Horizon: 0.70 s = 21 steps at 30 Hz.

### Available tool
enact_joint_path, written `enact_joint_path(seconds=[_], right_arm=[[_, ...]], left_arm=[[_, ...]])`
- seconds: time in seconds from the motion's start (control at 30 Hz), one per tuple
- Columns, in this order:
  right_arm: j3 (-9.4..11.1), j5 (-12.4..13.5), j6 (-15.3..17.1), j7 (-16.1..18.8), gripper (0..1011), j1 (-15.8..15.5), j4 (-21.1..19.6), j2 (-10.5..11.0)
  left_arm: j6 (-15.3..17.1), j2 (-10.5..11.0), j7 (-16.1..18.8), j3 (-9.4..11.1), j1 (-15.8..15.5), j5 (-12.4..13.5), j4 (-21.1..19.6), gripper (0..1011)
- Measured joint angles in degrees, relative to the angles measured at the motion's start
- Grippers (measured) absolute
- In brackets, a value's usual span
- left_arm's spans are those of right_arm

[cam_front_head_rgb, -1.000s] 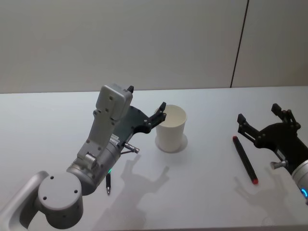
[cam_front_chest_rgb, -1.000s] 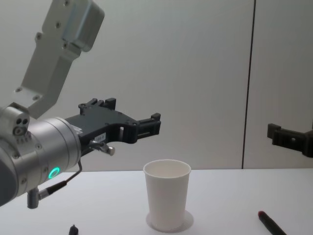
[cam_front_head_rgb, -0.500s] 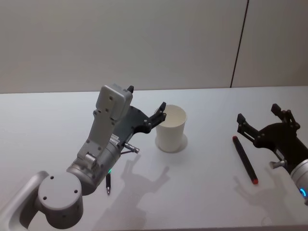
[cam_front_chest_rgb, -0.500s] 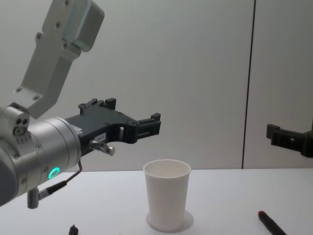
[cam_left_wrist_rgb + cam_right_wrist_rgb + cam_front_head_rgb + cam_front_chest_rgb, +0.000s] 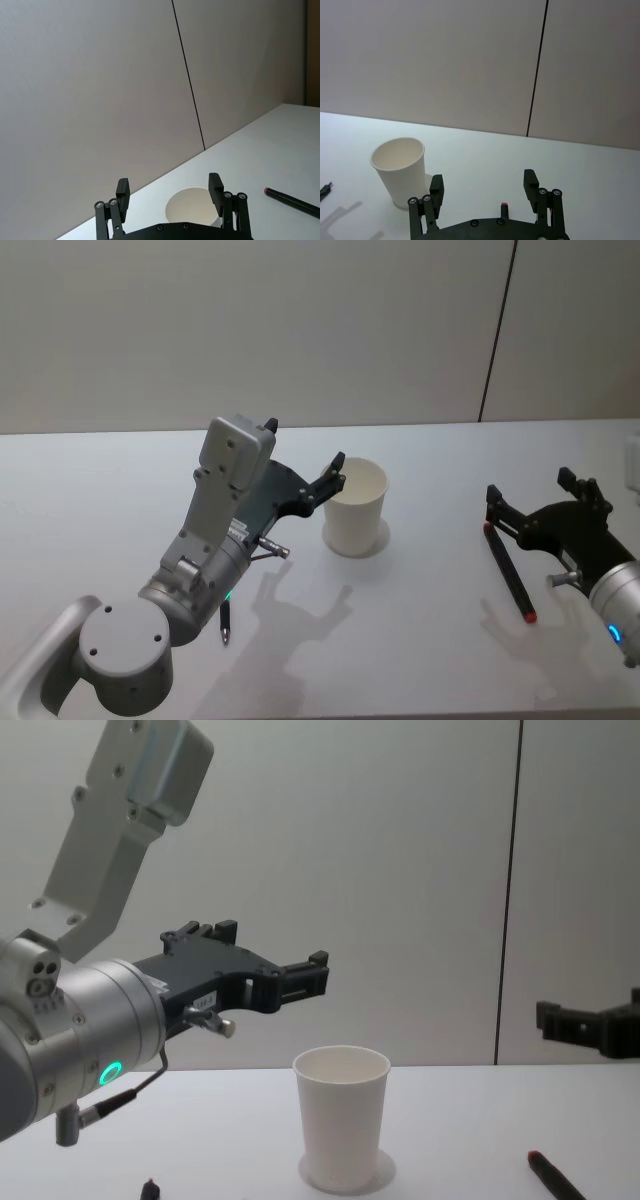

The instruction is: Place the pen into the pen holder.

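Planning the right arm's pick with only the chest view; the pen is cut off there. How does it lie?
Observer: Head view: the pen lies flat, right of the pen holder, running roughly away from the robot.
Operator: Right pincer open?
Observer: Yes; the right wrist view shows its fingers wide apart, the pen's red end showing between them.
Operator: And the left pincer?
Observer: Open too, per its wrist view, aimed about level toward the back wall.

Nothing readable; the small sticker [image 5: 205,1002] on the left gripper [image 5: 318,972] looks illegible.

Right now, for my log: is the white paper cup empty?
Empty: the white paper cup shows a bare inside; the red-tipped black pen lies on the table.
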Motion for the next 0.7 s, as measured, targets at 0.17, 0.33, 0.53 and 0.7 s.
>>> enact_joint_path(seconds=[0.17, 0.33, 0.53, 0.7], right_arm=[[-0.3, -1.5, 5.1, -0.7, 1001, 1.5, 0.5, -1.0], [-0.5, -3.0, 9.9, -1.0, 1001, 3.6, 1.7, -2.1], [-0.6, -4.4, 14.2, -0.9, 1001, 5.9, 3.2, -3.2], [-0.6, -5.5, 17.8, -0.5, 1001, 8.0, 4.7, -4.1]], left_arm=[[0.0, 0.0, 0.0, 0.0, 0.0, 0.0, 0.0, 1000], [0.0, 0.0, 0.0, 0.0, 0.0, 0.0, 0.0, 1000], [0.0, 0.0, 0.0, 0.0, 0.0, 0.0, 0.0, 1000], [0.0, 0.0, 0.0, 0.0, 0.0, 0.0, 0.0, 1000]])
